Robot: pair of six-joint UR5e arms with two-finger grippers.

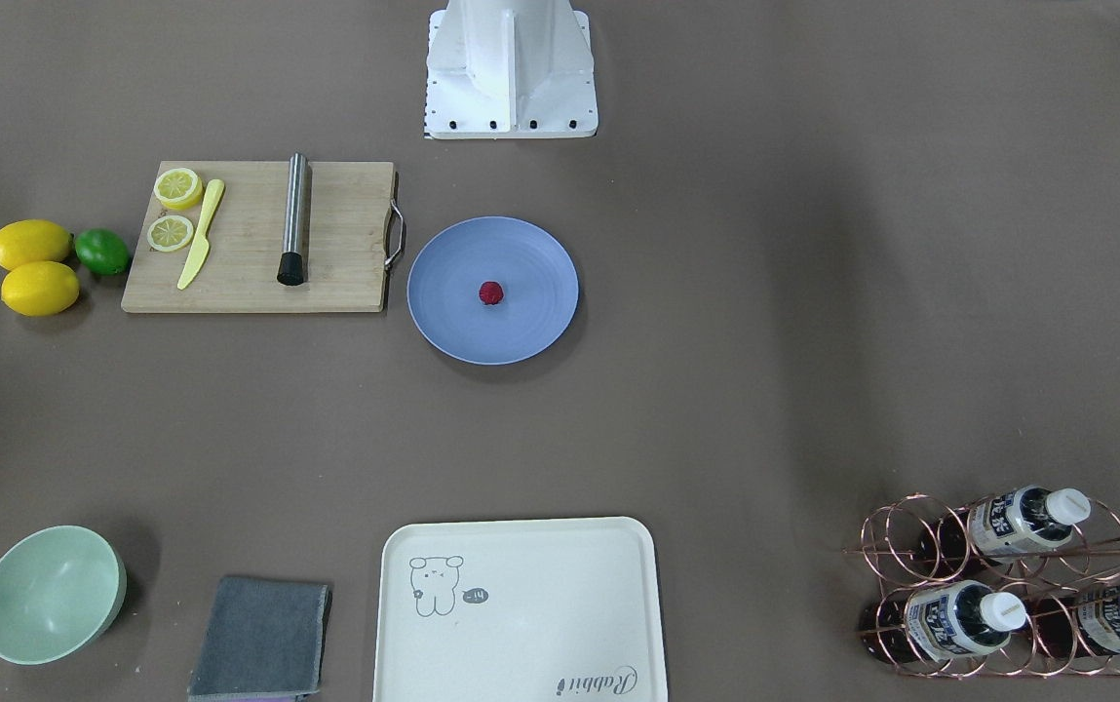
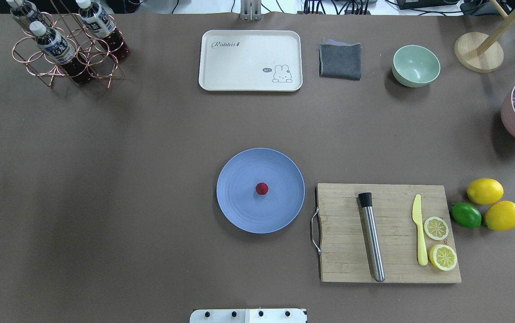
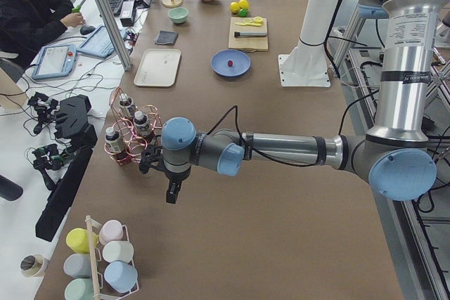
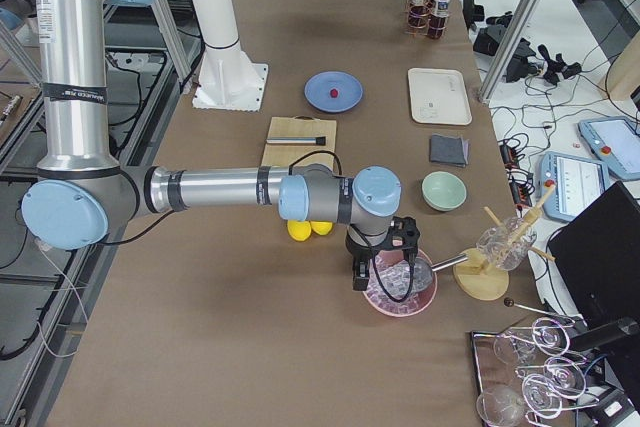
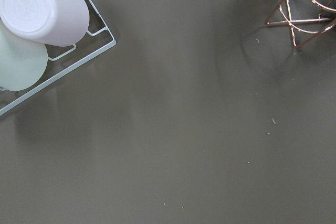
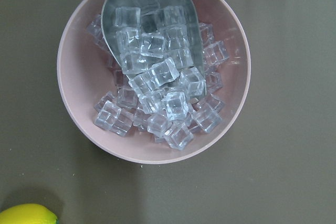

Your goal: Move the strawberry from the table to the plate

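Dark-red and bumpy, the strawberry (image 2: 261, 189) sits at the middle of the blue plate (image 2: 239, 215), which lies flat near the centre of the brown-grey desk (image 2: 149, 157). Nothing touches the berry.

Just right of the plate, seen from the robot's side, lies a wooden cutting board (image 2: 342, 255) with its metal handle turned toward the plate. On it rest a steel rod with a black tip (image 2: 372, 237), a yellow plastic knife (image 2: 420, 233) and two lemon halves (image 2: 436, 228), cut faces up, beside the knife. Right of the board, two whole lemons (image 2: 485, 191) and a lime (image 2: 466, 215) cluster together on the desk.

Along the far edge stand a copper wire rack with bottles (image 2: 69, 58) at the left, a cream tray with a small drawing (image 2: 248, 67) in the middle, then a folded grey cloth (image 2: 340, 60) and a mint-green bowl (image 2: 416, 66).

Both arms are well apart from the plate. The left fingers (image 3: 172, 192) point down over bare desk at the left end, between the copper rack and a white wire rack of pastel cups (image 5: 97, 38). The right fingers (image 4: 358, 275) hang over a pink bowl of ice cubes (image 6: 79, 103) at the right end, where a metal scoop (image 6: 152, 3) lies in the ice. Whether either pair of fingers is released or clenched cannot be told from these side views; neither wrist camera shows them.
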